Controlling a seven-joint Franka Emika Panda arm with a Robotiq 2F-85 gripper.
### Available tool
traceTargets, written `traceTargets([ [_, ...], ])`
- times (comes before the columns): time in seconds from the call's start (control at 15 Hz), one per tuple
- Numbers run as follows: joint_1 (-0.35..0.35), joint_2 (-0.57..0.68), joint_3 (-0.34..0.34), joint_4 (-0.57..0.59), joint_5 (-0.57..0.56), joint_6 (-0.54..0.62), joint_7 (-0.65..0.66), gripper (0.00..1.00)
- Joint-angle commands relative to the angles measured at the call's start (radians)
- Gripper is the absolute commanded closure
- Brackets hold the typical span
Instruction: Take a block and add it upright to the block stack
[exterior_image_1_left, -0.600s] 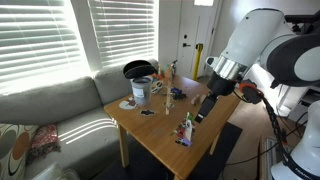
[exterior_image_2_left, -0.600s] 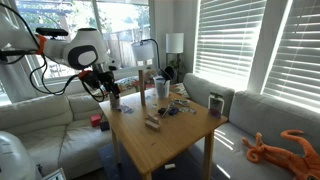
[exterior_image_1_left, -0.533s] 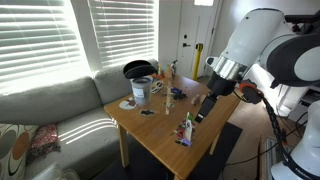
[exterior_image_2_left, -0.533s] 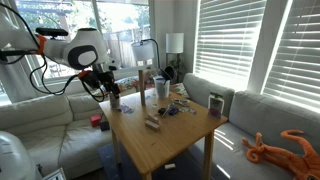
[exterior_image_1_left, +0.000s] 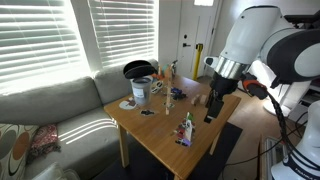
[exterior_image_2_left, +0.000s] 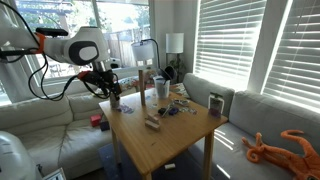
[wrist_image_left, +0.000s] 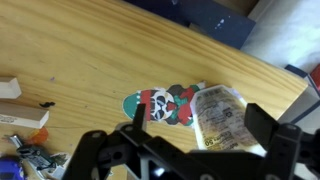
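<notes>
A clear packet sits among flat coloured cut-outs near the table's front corner. My gripper (exterior_image_1_left: 211, 113) hangs open and empty above the table's edge, a short way to the side of the packet. In the wrist view my open fingers (wrist_image_left: 200, 135) frame a flat green-and-red piece (wrist_image_left: 160, 105) and a clear packet (wrist_image_left: 222, 115) lying on the wood. Loose pale blocks (wrist_image_left: 20, 118) lie at the left edge of the wrist view. In an exterior view the gripper (exterior_image_2_left: 112, 100) is at the table's far left corner, and pale blocks (exterior_image_2_left: 153, 122) lie mid-table.
A white cup (exterior_image_1_left: 141, 90) and a dark bowl (exterior_image_1_left: 138, 69) stand at the table's (exterior_image_1_left: 150, 125) sofa-side end, with small clutter (exterior_image_1_left: 172, 95) beside them. The cup also shows in an exterior view (exterior_image_2_left: 215, 102). Sofas border the table. The table edge (wrist_image_left: 270, 70) lies close to the gripper.
The gripper has shifted slightly outward toward the table's edge and now hangs more upright. Nothing on the table has moved.
</notes>
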Motion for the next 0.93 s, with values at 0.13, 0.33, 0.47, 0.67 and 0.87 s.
traceTargets([
  [0.13,-0.018,0.098,-0.087,0.233,-0.156,-0.308,-0.257,0.00],
  [0.33,-0.021,0.220,-0.113,0.337,-0.208,-0.339,-0.400,0.00],
  [0.47,-0.031,0.291,-0.120,0.376,-0.268,-0.335,-0.476,0.00],
  [0.67,-0.044,0.388,-0.119,0.429,-0.380,-0.326,-0.568,0.00],
  [0.87,-0.045,0.348,-0.119,0.369,-0.321,-0.300,-0.519,0.00],
])
